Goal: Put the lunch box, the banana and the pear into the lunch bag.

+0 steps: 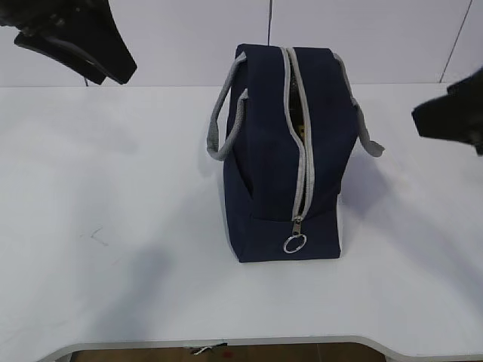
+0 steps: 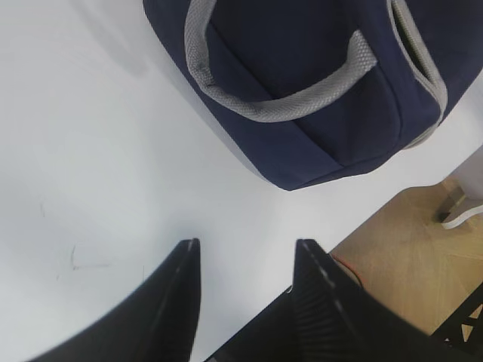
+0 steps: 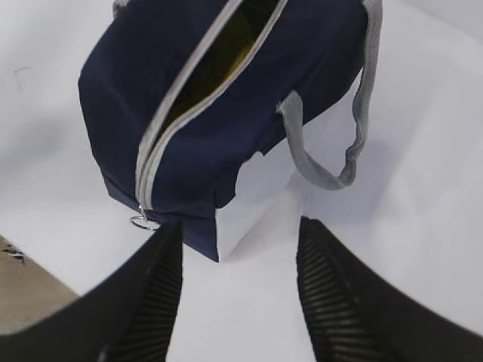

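Note:
The navy lunch bag (image 1: 272, 158) stands upright in the middle of the white table, its grey zipper partly open at the top and the ring pull (image 1: 294, 243) low at the front. It also shows in the left wrist view (image 2: 302, 83) and the right wrist view (image 3: 219, 113). Something yellow (image 3: 226, 47) shows inside through the gap; which item it is I cannot tell. The lunch box, banana and pear are otherwise hidden. My left gripper (image 2: 245, 245) is open and empty, above the table left of the bag. My right gripper (image 3: 240, 226) is open and empty, to the bag's right.
The white table (image 1: 113, 188) runs to its front edge (image 1: 226, 343). Wooden floor (image 2: 407, 249) shows past the table edge in the left wrist view. The bag's grey handles (image 1: 226, 113) hang out on both sides. A white wall stands behind.

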